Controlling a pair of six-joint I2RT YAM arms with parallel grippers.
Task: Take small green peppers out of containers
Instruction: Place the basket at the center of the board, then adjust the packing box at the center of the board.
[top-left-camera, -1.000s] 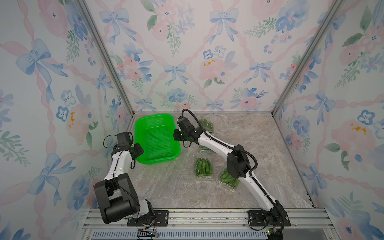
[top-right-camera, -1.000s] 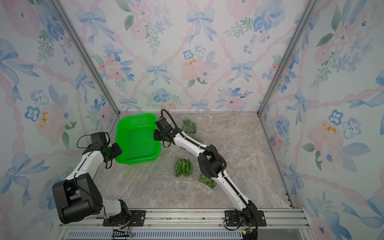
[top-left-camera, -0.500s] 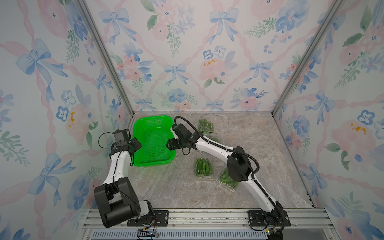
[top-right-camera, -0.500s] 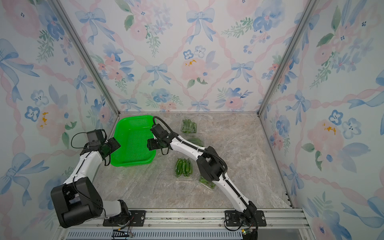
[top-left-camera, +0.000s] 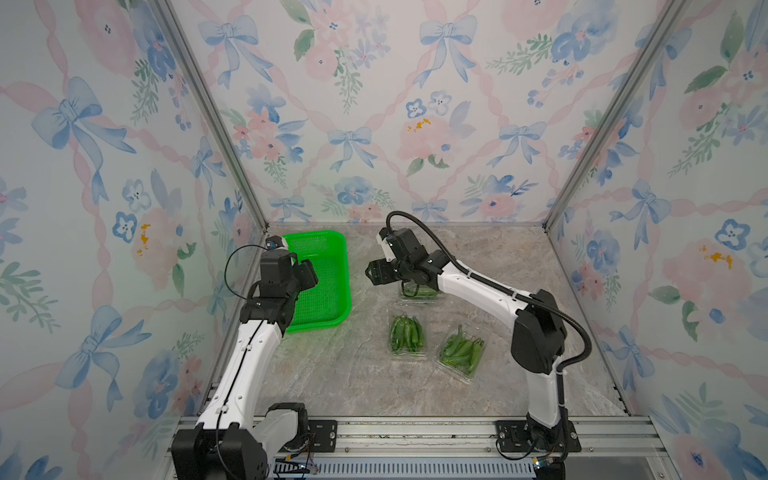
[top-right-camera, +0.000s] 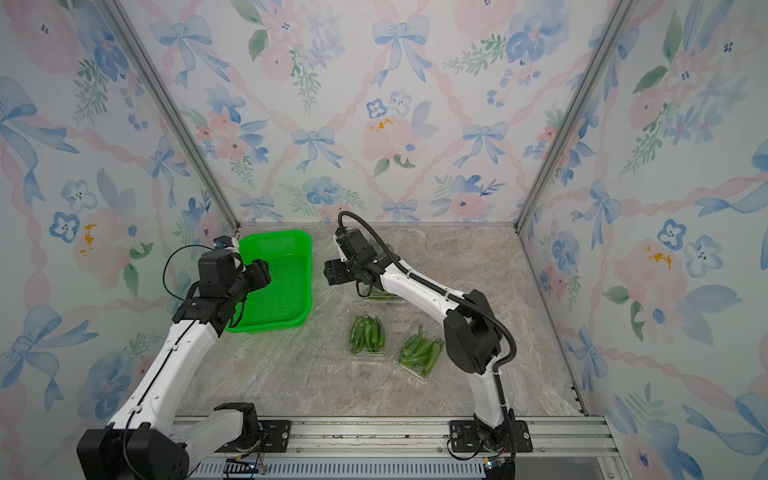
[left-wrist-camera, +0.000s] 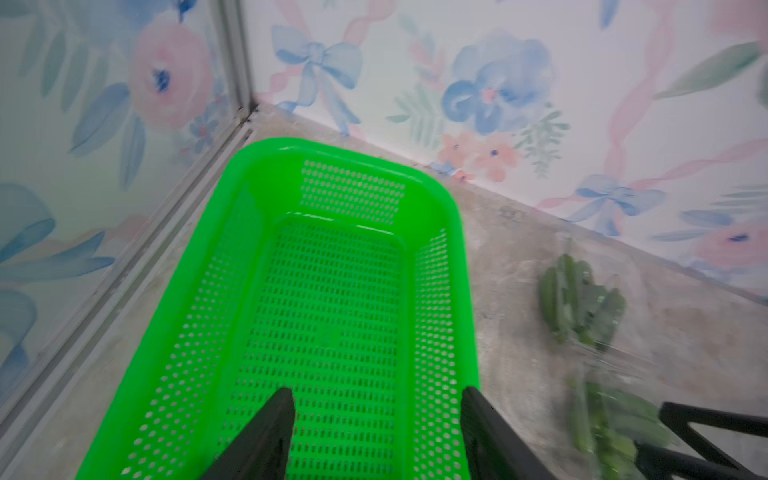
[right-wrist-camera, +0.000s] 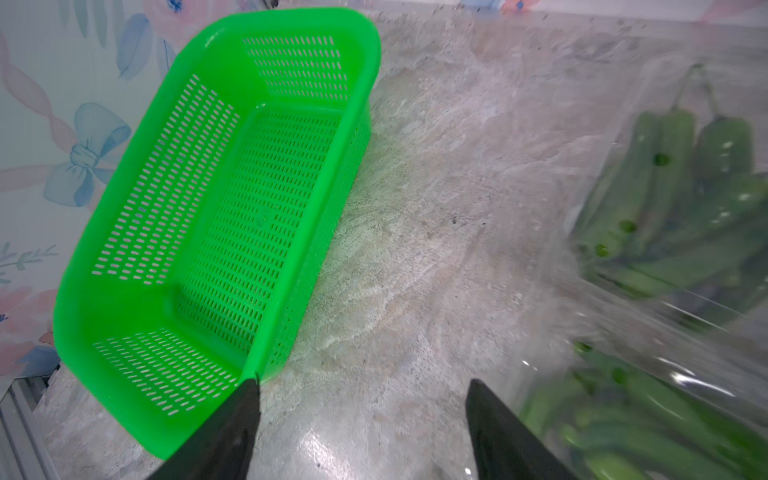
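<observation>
Small green peppers fill clear containers on the stone table: one (top-left-camera: 407, 334) mid-table, one (top-left-camera: 459, 353) to its right, and one (top-left-camera: 417, 291) partly under my right forearm. In the right wrist view two blurred containers (right-wrist-camera: 673, 199) (right-wrist-camera: 623, 415) of peppers lie beside the right gripper (right-wrist-camera: 361, 390). This gripper (top-left-camera: 374, 272) is open over bare table between the basket and the containers. The left gripper (left-wrist-camera: 374, 399) is open and empty, and it hovers above the basket's inside (top-left-camera: 311, 276). In a top view a further container (top-right-camera: 376, 243) peeks from behind the right wrist.
A bright green perforated basket (top-left-camera: 347, 282) with nothing in it stands in the back left corner against the left wall, also in both wrist views (left-wrist-camera: 463, 270) (right-wrist-camera: 166, 187). Floral walls close three sides. A metal rail (top-left-camera: 415, 432) runs along the front edge.
The basket slid left into the back corner. Both grippers opened and let go of its rim. The right gripper drew back to the right and the left one rose over the basket.
</observation>
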